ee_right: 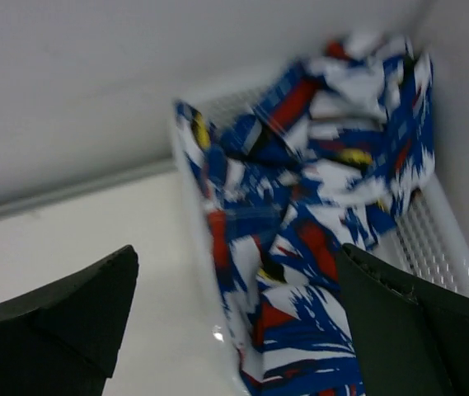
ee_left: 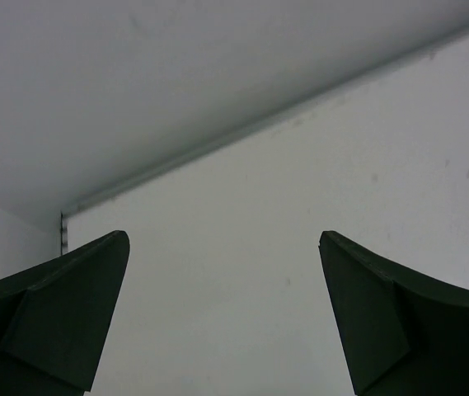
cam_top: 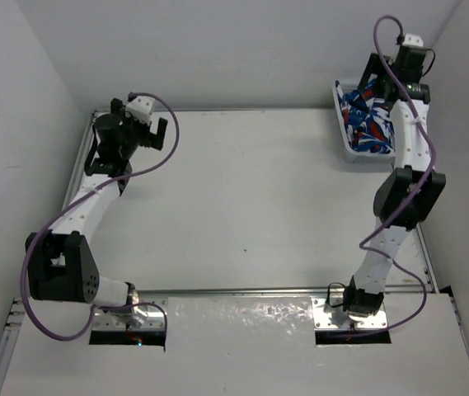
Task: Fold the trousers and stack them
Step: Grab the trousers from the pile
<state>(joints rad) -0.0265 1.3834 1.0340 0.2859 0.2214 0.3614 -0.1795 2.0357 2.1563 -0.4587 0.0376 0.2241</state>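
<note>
**White surface, trousers bunched in the corner basket, both tools apart**

Right tool: fingers spread wide with nothing between them, hanging just above the basket and aimed down into it. No contact shows between fingers and cloth. Trousers lie crumpled in a heap inside the basket, and one fold seems to lap over the basket's rim. Basket sits at the far right corner of the surface, near the side wall. Left tool: fingers also apart and holding nothing, over the surface well apart from the basket, on the opposite side. Task looks barely begun: nothing spread out, nothing folded, nothing stacked.

Risks, as a judgement:
- A pinch may take only a top fold. The rest would trail, and a leg could catch on the basket rim and drag or tip the basket.
- Heap shows no clear waistband or hem, so a blind grab likely lifts a knot that won't spread flat.
- Fingers coming down too close to the basket wall could hit the mesh or jam cloth against it.
- Right wrist view is blurred, so fold edges are hard to read.
</note>
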